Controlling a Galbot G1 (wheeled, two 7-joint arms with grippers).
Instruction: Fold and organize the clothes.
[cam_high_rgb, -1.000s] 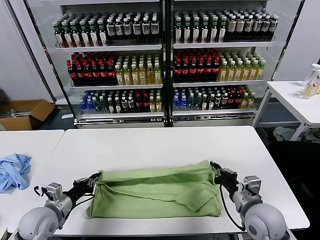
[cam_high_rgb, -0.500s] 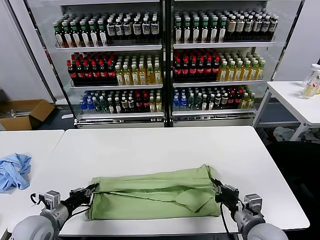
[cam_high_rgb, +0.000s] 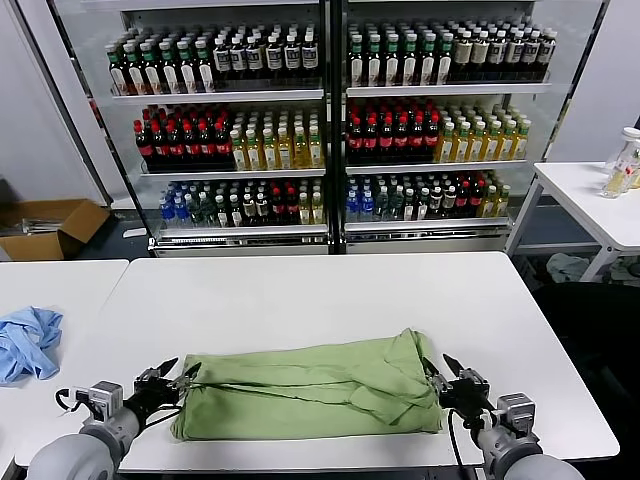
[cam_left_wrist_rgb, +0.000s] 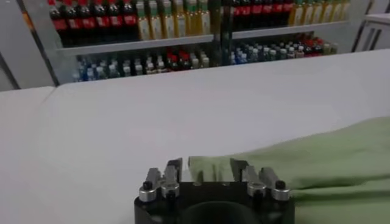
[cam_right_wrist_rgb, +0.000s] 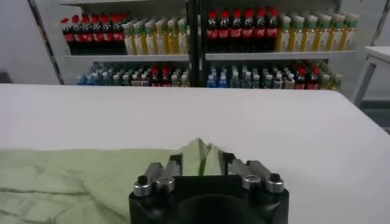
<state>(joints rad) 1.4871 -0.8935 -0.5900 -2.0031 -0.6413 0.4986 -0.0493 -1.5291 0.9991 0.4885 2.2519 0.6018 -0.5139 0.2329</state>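
Head view showing the light green polo shirt (cam_high_rgb: 315, 390) lying as a long folded band across the near part of the white table (cam_high_rgb: 300, 290), close to the front edge, with wrinkles and a loose flap toward its right end. Not showing collar, buttons or printed graphic — all hidden inside the fold or turned away.

Left gripper (cam_high_rgb: 172, 377) hovering low at the shirt's left end, jaws spread apart in a V, tips just beside the cloth edge and pinching nothing. Hard telling from here whether a fingertip is brushing the fabric. Arm behind it cut off by the bottom corner.

Right gripper (cam_high_rgb: 447, 372) sitting at the shirt's right end, jaws likewise parted and gripping nothing, tips near the bunched corner; most of that arm also running out of the picture.

Left wrist view looking past the gripper body (cam_left_wrist_rgb: 213, 193), two fingers (cam_left_wrist_rgb: 172, 171) standing apart with the green cloth (cam_left_wrist_rgb: 304, 164) edge lying between and beyond them — fingertips themselves plainly visible above the housing.

Right wrist view giving the same: fingers (cam_right_wrist_rgb: 172, 168) separated, a raised fold of shirt (cam_right_wrist_rgb: 198, 155) poking up in the gap, contact unclear.

Light blue cloth (cam_high_rgb: 25, 342) lying crumpled on the neighbouring table at far left, partly cut by the frame edge. Drinks cooler (cam_high_rgb: 330, 120) standing behind, shelves full of bottles.
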